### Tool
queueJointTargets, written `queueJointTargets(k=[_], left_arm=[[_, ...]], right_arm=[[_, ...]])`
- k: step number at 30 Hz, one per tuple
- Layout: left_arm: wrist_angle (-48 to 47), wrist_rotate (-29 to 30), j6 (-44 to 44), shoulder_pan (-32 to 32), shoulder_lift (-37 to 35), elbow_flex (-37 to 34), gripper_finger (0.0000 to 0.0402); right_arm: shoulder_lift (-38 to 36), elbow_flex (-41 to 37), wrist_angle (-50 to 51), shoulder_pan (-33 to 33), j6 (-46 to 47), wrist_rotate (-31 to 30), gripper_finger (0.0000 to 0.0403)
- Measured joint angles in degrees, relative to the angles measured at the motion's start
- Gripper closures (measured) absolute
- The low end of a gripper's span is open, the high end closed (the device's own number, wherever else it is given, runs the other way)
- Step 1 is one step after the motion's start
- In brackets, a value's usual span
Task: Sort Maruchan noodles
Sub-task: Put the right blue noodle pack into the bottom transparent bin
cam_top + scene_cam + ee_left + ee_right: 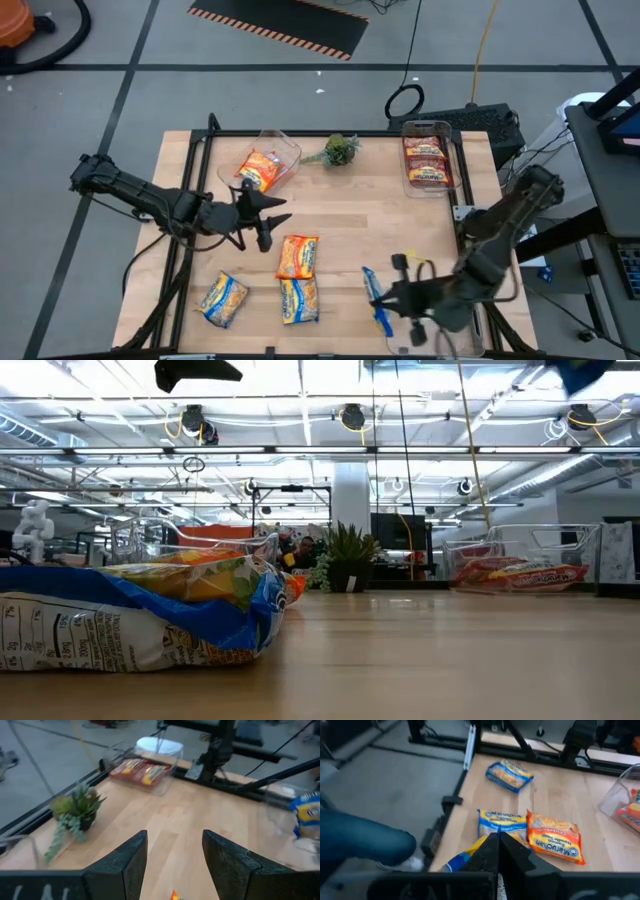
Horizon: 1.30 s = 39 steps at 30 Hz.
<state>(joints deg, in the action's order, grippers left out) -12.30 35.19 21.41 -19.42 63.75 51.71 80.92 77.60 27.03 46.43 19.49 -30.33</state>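
Four loose noodle packets [298,256], two clear bins [428,160], one plant sprig [341,150].

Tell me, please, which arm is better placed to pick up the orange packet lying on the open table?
The left. The left gripper hovers with jaws open just beside the orange packet, while the right gripper is farther off and shut on a blue-and-yellow packet.

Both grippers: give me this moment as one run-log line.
left gripper: open, empty, mid-table | right gripper: shut on blue-and-yellow crinkly noodle packet | loose on the wooden table: orange packet
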Motion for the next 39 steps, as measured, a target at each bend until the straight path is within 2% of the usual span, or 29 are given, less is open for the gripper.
queueJointTargets(k=[5, 9, 23, 29, 39], left_arm=[[2.8, -3.6, -2.3, -0.2, 0.0, 0.0, 0.0206], [2.8, -3.7, -2.3, -1.2, 0.0, 0.0, 0.0206], [3.1, -3.8, -2.0, -4.4, 0.0, 0.0, 0.0206], [3.1, -3.7, -1.6, -4.7, 0.0, 0.0, 0.0206], [3.1, -3.7, -1.6, -4.7, 0.0, 0.0, 0.0206]], right_arm=[[-3.2, 0.0, 0.7, 4.3, 5.7, -3.0, 0.0403], [-4.8, 0.0, 0.7, 7.6, 9.1, -3.1, 0.0403], [-5.0, -3.2, 0.7, 13.7, 10.6, -7.2, 0.0403], [-5.5, -9.1, -0.7, 14.9, 15.4, -7.2, 0.0403], [-11.5, -25.3, -20.0, 17.3, 16.4, -7.2, 0.0403]])
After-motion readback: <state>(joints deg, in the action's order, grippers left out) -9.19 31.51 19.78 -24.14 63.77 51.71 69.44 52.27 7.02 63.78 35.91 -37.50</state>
